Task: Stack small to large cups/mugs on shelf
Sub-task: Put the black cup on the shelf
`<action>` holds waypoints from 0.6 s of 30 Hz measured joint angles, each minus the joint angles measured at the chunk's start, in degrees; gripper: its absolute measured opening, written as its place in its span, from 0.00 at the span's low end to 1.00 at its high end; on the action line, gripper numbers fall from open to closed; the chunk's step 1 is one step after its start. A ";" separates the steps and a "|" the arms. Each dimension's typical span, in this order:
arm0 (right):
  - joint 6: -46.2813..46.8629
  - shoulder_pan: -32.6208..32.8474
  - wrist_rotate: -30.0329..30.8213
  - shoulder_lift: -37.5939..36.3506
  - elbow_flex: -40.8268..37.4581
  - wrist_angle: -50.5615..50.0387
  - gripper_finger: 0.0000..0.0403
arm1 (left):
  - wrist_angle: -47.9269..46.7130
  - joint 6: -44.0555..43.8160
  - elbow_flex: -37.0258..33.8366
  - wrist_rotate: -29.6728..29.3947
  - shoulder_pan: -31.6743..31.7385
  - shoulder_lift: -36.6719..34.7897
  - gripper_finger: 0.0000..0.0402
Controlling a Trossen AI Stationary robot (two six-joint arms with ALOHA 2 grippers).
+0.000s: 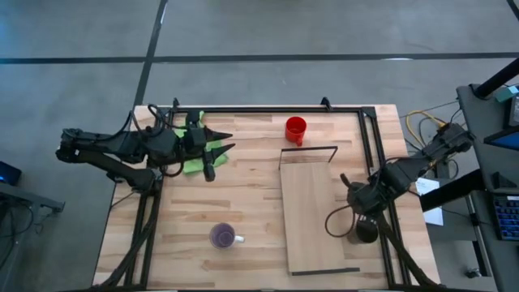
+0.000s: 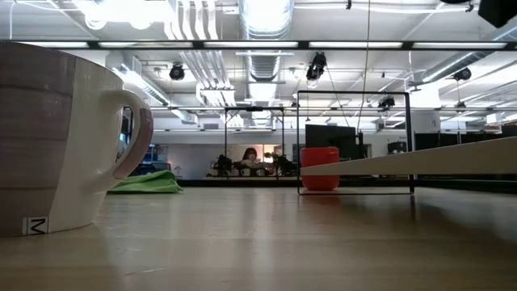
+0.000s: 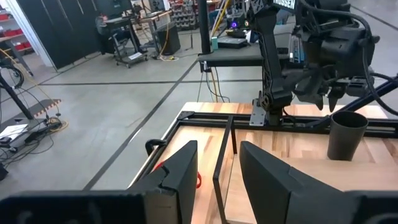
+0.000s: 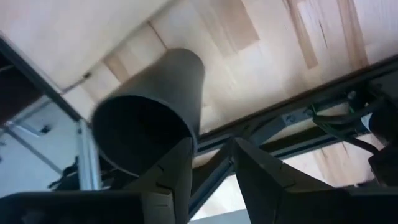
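1. A tall, tapered black cup (image 4: pixel 149 118) with a matte dark wall and a wide open mouth is seen standing upright on the striped plank tabletop (image 1: pixel 243 203), just off the right long edge of the light plain-wood shelf board (image 1: pixel 312 215).
2. The right gripper (image 1: pixel 362 212) is found above this cup, with the jaws part open and the rim not between them.
3. The shelf board is held up lengthwise above the tabletop, with a thin black wire frame (image 1: pixel 308 150) at its far end. Nothing is seen standing on it.
4. A bright red round cup (image 1: pixel 295 129) is placed near the far edge, just beyond the wire frame.
5. A purple cup with a pale handle (image 1: pixel 223 236) is set near the front, well left of the board.
6. The left gripper (image 1: pixel 220 143) is held over a crumpled green cloth (image 1: pixel 193 165) at far left, jaws spread.
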 joint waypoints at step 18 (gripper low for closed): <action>5.65 3.30 -0.11 0.04 -0.77 2.51 0.24 | 0.07 -0.01 -0.02 0.08 0.00 1.08 0.27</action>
